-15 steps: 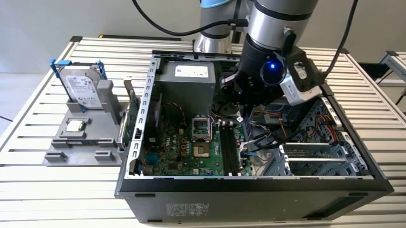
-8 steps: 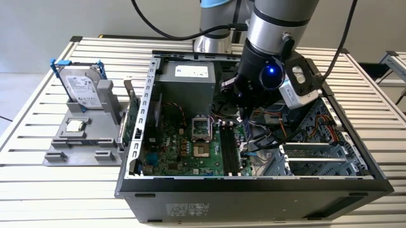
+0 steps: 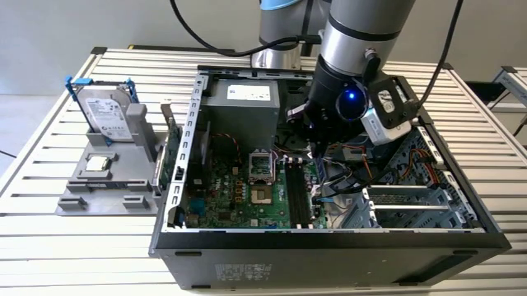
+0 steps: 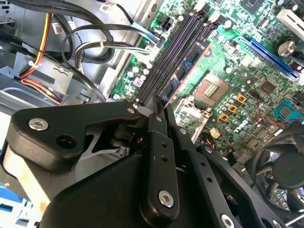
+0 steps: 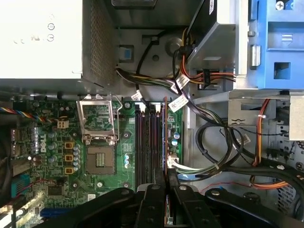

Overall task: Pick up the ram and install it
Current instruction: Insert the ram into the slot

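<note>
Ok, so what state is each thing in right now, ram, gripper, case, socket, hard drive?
ram: on edge at the memory slots, gripped near its middle; seating unclear.
gripper: shut on the ram.
computer case: on its side, open.
processor socket: empty, cover raised.
hard drive: upright in the grey stand.
processor chip: flat on the stand.

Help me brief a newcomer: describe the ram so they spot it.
In the open computer case, find the green motherboard and its memory slots. The ram stands on edge at them, pinched by the gripper: a thin chip-studded stick; neighbouring slots sit bare.
</note>
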